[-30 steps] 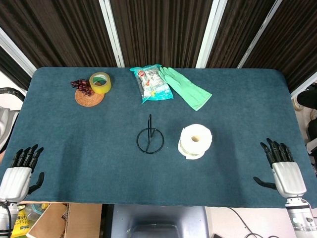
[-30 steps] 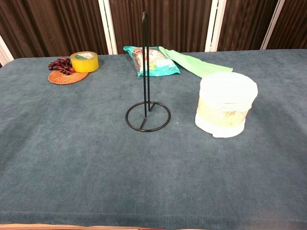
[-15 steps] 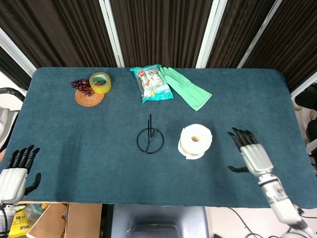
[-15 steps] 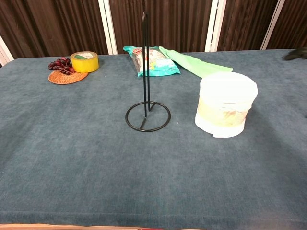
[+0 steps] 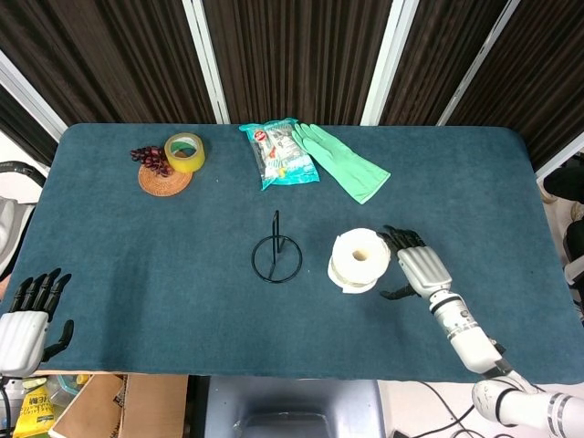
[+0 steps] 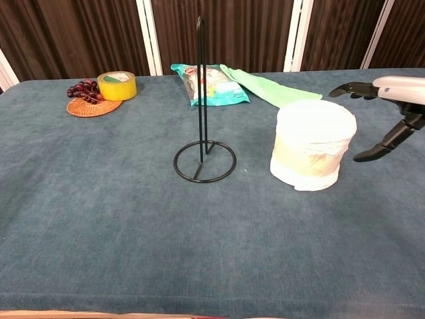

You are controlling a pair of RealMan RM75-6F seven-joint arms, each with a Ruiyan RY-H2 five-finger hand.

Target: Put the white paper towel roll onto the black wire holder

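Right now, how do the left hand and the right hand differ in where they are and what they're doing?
The right hand is over the table beside the white paper towel roll, fingers spread; the left hand sits off the table's near left corner, away from everything. The right hand shows in both views, the left hand only in the head view. Both hold nothing.

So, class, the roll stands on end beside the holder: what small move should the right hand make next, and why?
Probably slide the right hand the last bit sideways so its spread fingers close around the paper towel roll. In the chest view a gap separates them, and the roll stands untouched beside the black wire holder. The left hand is far off at the table's near edge.
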